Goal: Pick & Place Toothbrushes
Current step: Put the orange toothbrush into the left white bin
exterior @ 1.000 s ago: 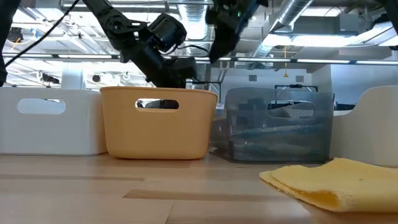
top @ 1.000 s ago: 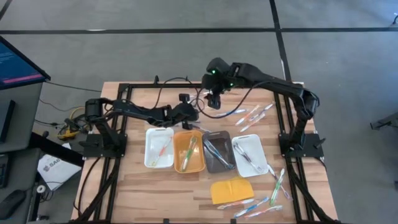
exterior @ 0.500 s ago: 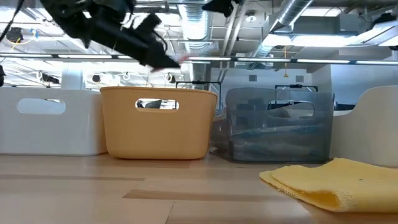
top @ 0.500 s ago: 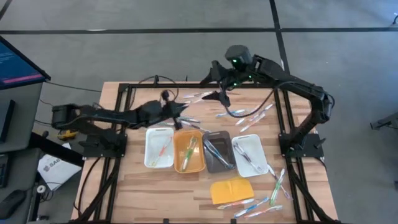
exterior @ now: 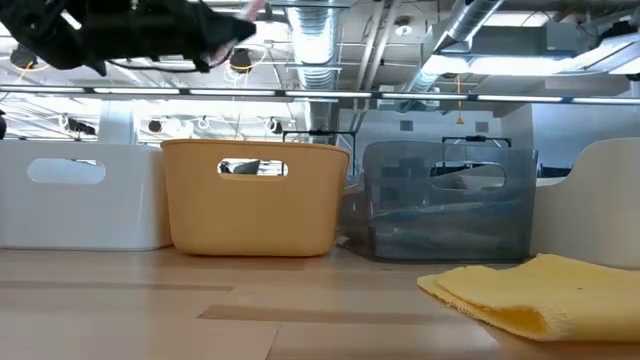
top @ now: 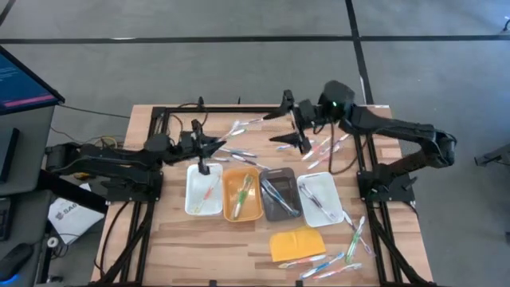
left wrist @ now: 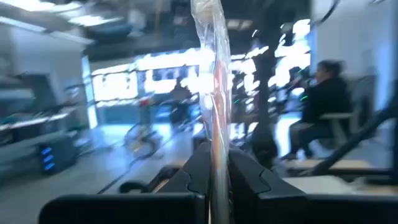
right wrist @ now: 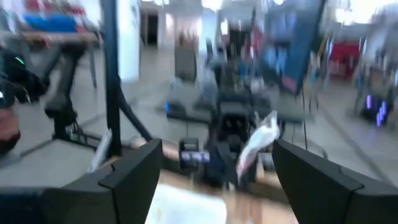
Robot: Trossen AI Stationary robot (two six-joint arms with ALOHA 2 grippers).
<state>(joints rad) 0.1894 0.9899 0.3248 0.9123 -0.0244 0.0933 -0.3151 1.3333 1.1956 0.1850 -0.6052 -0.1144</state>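
Left gripper (top: 201, 148), left-centre of high view just above the white tray (top: 203, 189), is clamped on a wrapped toothbrush (left wrist: 214, 87) standing up betw. its fingers (left wrist: 193, 174). Right gripper (top: 293, 127), upper centre, has jaws spread wide, prob. holding nothing. Other toothbrushes (top: 325, 148) lie loose at upper right, more in trays and at lower right.
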